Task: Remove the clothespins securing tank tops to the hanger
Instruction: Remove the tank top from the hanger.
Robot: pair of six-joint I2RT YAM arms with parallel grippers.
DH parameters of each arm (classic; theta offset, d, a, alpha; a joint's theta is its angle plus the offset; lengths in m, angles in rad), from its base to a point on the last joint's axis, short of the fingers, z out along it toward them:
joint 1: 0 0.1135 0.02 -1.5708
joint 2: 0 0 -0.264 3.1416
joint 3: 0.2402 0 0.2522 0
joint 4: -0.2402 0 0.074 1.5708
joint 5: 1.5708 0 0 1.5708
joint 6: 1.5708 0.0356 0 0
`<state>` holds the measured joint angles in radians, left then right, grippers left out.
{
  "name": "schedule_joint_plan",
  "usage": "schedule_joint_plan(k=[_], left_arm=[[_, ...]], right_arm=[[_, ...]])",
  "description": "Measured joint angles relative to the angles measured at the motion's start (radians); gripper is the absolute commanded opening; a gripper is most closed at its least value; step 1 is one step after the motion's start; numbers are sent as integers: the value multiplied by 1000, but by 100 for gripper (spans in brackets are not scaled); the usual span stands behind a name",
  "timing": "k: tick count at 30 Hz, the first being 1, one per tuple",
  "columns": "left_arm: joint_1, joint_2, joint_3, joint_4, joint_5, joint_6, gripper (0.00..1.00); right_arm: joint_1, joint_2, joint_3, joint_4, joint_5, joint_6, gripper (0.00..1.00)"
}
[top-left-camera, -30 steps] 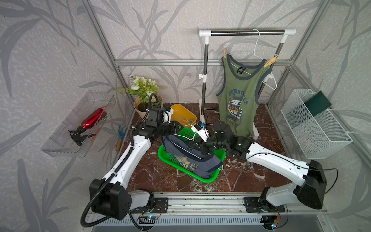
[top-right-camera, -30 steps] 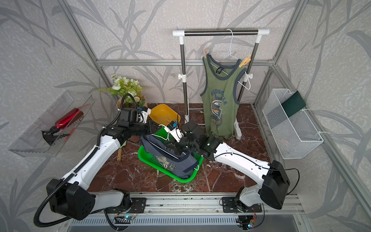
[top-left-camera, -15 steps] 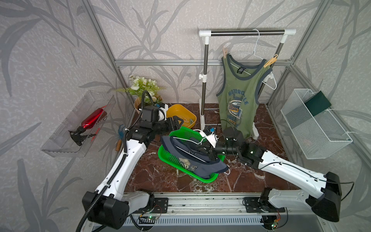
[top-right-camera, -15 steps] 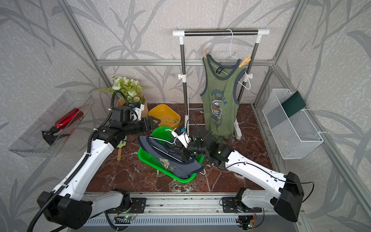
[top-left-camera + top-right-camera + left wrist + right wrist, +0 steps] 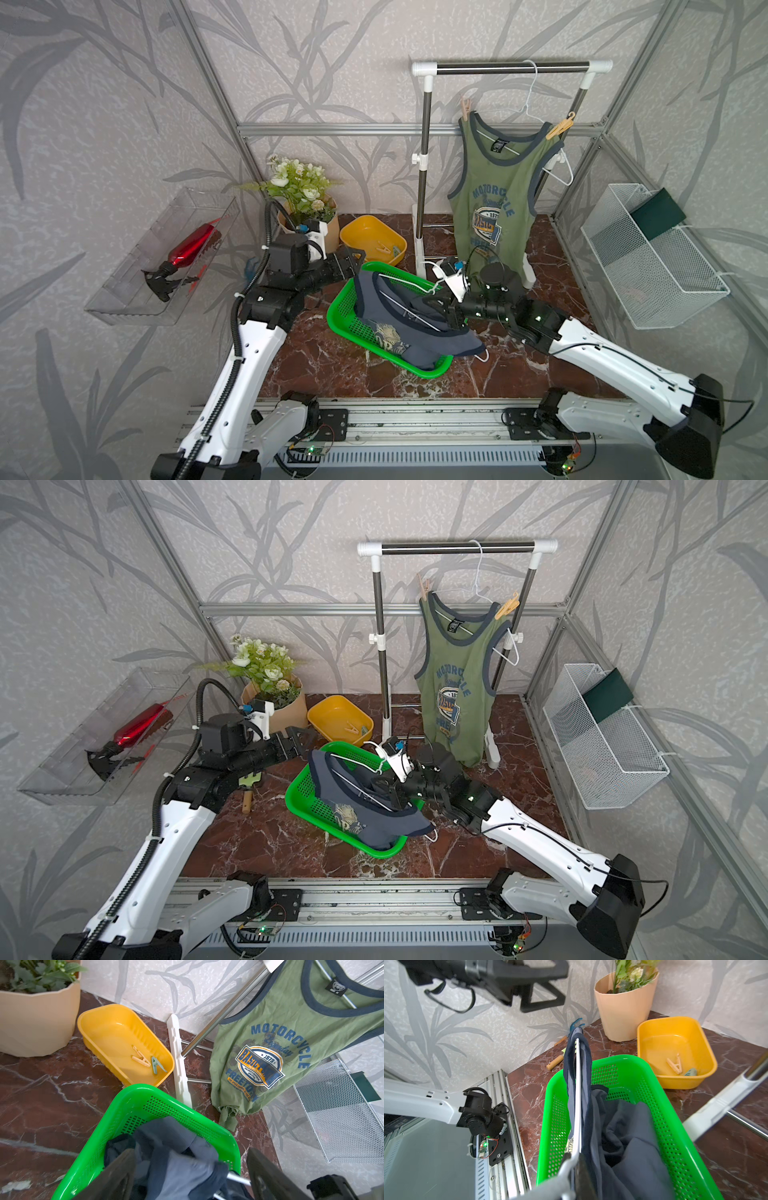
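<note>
In a top view, the green top [image 5: 490, 199] hangs on the rack [image 5: 511, 67] with clothespins [image 5: 465, 109] on both straps, and the blue top [image 5: 411, 328] drapes over the basket [image 5: 345, 311]. The left wrist view shows the left tool [image 5: 190, 1155] spread wide and loose pins [image 5: 141, 1059] in the tub [image 5: 93, 1020]. The right wrist view shows the right tool [image 5: 575, 1165] pinching the blue top's hanger [image 5: 578, 1095].

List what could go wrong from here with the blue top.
The blue top hangs over the green basket's rim; pulling the hanger, pinched by the right gripper, may drag it onto the table. The open left gripper sits close and could snag the fabric. The right arm lies near the green top's hem and might tug it.
</note>
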<state>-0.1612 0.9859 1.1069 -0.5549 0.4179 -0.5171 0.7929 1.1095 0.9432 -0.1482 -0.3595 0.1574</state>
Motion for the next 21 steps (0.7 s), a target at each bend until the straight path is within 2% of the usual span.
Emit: schedule_joint_plan(k=[5,13,16,17,18,21], left_arm=[[5,-39,-112,-3,8,-26,86],[5,-6,-257,133,109,-89,86],[5,2,-285,211,154,-115,80],[5,4,-290,236,169,-123,75],[5,8,-294,262,186,-134,65],[5,26,-302,332,224,-159,27]], right_arm=[[-21,-31,-2,0,-2,11,0],[-22,-34,-2,2,-9,29,0],[-22,-34,-4,6,-10,35,0],[-22,-34,-5,8,-11,37,0],[-22,-34,-6,11,-13,38,0],[-22,-34,-13,21,-17,43,0]])
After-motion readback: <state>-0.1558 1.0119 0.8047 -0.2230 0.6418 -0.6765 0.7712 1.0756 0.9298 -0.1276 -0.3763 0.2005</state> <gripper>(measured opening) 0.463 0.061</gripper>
